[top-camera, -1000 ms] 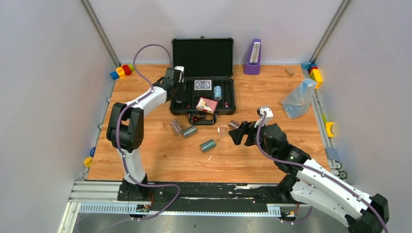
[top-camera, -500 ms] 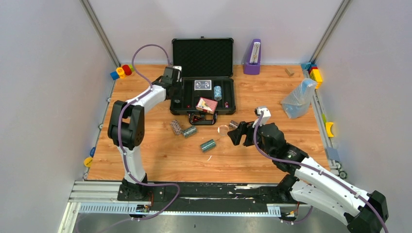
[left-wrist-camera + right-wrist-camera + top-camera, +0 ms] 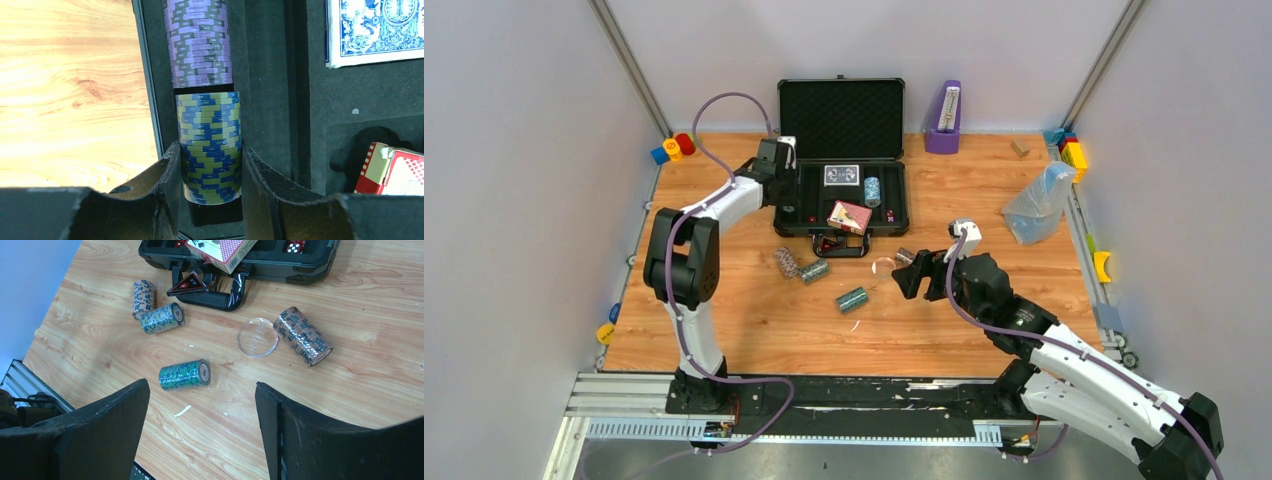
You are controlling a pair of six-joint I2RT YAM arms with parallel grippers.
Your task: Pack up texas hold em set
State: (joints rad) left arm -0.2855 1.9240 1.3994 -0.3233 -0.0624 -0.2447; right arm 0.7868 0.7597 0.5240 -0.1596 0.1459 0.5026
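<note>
Far left on the counter [image 3: 744, 325], coloured blocks [image 3: 674, 147] sit by the wall, well apart from everything else. My left pincer [image 3: 210, 150] is down in the leftmost channel of the briefcase [image 3: 894, 225]. It is pinching a blue-and-yellow chip stack [image 3: 210, 120] from both sides. Just beyond it, a purple chip stack [image 3: 197, 42] lies in the same channel.

Moving right inside the case, the blue deck [image 3: 375, 30] lies flat in its recess with a teal chip stack [image 3: 872, 190] beside it. The red deck [image 3: 220, 250] is tilted over the front rim, not seated. Red dice [image 3: 294, 246] show at the right end. The foam lid [image 3: 841, 118] stands upright at the back.

In front, a black-and-red triangular piece [image 3: 187, 285] rests against the handle [image 3: 222, 300]. To their left, a brown-and-blue stack [image 3: 143, 298] touches a green-and-blue stack [image 3: 161, 318]. Nearer me lies a green stack [image 3: 185, 375] on its own. Further right, a clear disc [image 3: 257, 337] sits just beside a brown stack [image 3: 302, 336].

My right pincer [image 3: 201, 390] hangs spread wide above the counter, gripping nothing. The purple metronome [image 3: 944, 118] is by the back wall, and the plastic bag [image 3: 1036, 203] is at the far right.
</note>
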